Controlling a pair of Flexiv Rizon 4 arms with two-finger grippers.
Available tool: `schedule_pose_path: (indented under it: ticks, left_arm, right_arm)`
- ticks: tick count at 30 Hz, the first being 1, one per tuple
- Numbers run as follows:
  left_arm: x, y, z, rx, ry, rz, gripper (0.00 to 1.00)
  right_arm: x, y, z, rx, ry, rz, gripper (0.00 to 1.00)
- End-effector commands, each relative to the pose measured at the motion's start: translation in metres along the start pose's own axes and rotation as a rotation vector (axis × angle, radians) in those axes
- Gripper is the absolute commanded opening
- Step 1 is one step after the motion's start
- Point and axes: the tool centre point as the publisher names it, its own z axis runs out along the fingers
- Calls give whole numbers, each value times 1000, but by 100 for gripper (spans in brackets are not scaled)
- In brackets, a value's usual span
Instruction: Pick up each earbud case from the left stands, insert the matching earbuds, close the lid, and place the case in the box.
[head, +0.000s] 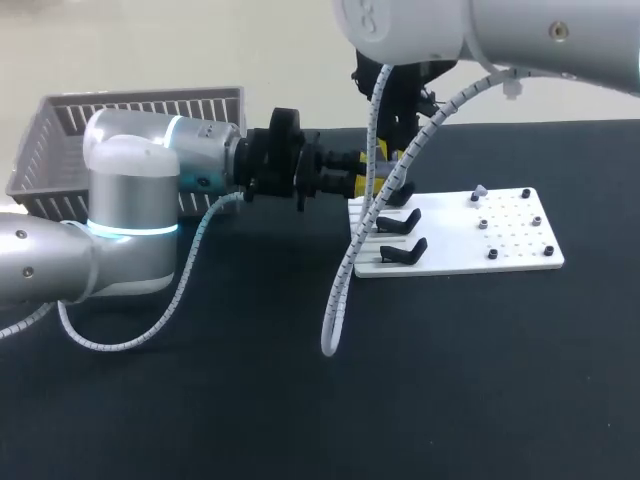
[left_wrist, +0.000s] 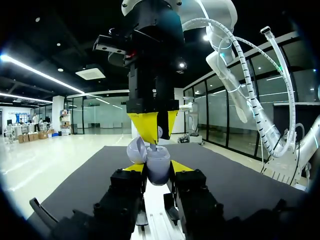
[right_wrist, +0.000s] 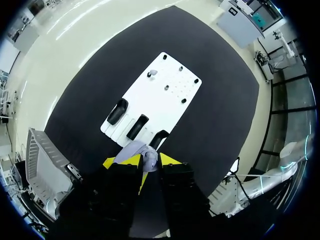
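My left gripper (left_wrist: 158, 167) is shut on a lavender earbud case (left_wrist: 159, 165), held upright with its lid (left_wrist: 135, 149) open to one side. Straight above the case my right gripper (left_wrist: 159, 125) points down, shut on a pale lavender earbud (right_wrist: 149, 159) at the case's mouth. In the head view both grippers meet above the left end of the white board (head: 455, 235), the left gripper (head: 368, 172) coming in level. Another lavender earbud (head: 479, 190) sits on a peg at the board's far side.
Black case stands (head: 400, 250) line the board's left end and several small pegs dot its right half. A grey slatted basket (head: 140, 115) stands at the back left, behind my left arm. A white coiled cable (head: 345, 270) hangs from the right arm over the board's left edge.
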Motion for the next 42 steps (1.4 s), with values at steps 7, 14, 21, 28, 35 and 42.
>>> schedule_pose_path:
  ticks: [7, 14, 21, 28, 35, 42]
  left_arm:
    - [1, 0, 0, 0, -1, 1, 0]
    - [1, 0, 0, 0, -1, 1, 0]
    - [1, 0, 0, 0, -1, 1, 0]
    - [1, 0, 0, 0, -1, 1, 0]
    - [1, 0, 0, 0, -1, 1, 0]
    - [1, 0, 0, 0, -1, 1, 0]
  right_arm:
    - [1, 3, 3, -23, 40, -8, 40]
    - [9, -13, -13, -108, 80, -6, 100]
    - [13, -53, -31, -272, 44, -112, 100]
    - [-1, -82, -27, -358, -86, -182, 100]
    - [-32, -102, -23, -415, -132, -169, 100]
    - [-69, -106, -9, -419, -96, -197, 100]
